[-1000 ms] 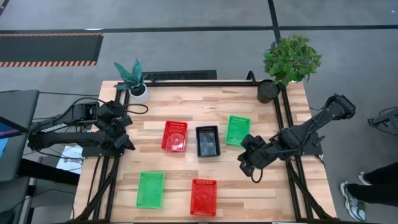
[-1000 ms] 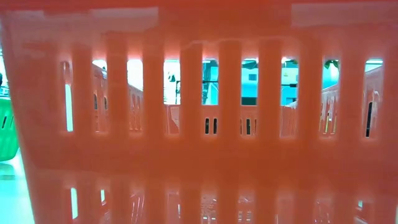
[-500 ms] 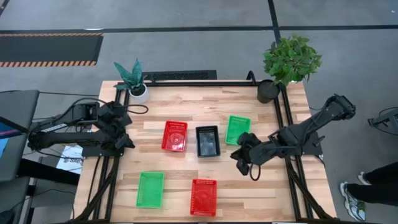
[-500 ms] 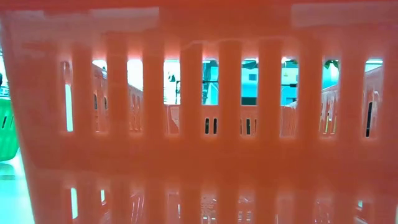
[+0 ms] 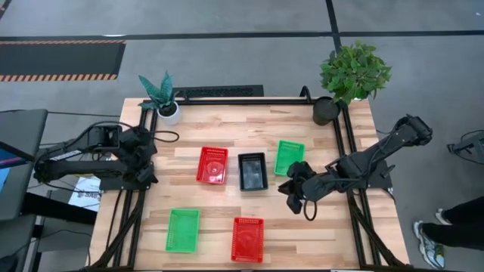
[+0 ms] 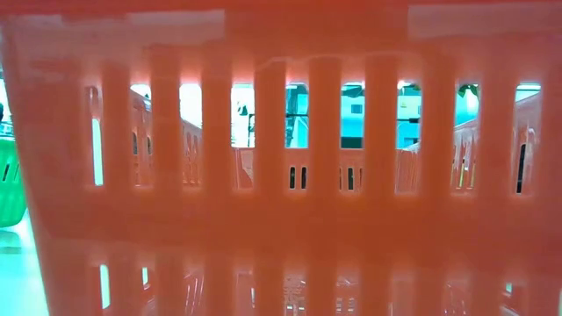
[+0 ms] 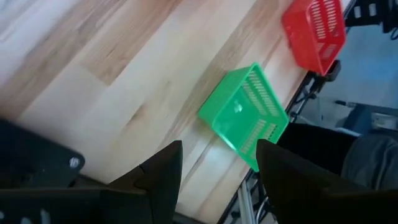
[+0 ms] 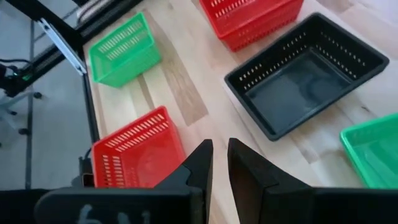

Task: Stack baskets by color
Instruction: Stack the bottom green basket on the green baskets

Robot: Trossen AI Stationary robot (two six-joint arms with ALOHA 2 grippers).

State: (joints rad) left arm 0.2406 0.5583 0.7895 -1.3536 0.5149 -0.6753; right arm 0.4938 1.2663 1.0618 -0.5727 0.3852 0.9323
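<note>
High view: the right gripper (image 5: 292,198), jaws nearly pressed together and empty, hovers beside the black basket (image 5: 252,171), while the left gripper (image 5: 144,175), jaws spread, waits at the bench (image 5: 212,125) edge.

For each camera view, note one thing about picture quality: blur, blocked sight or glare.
Low view: a red basket right at the lens fills the frame, blurred. Left wrist view: the dark fingers are soft, the green basket sharper. High view: evenly lit, no glare on the table.
</note>
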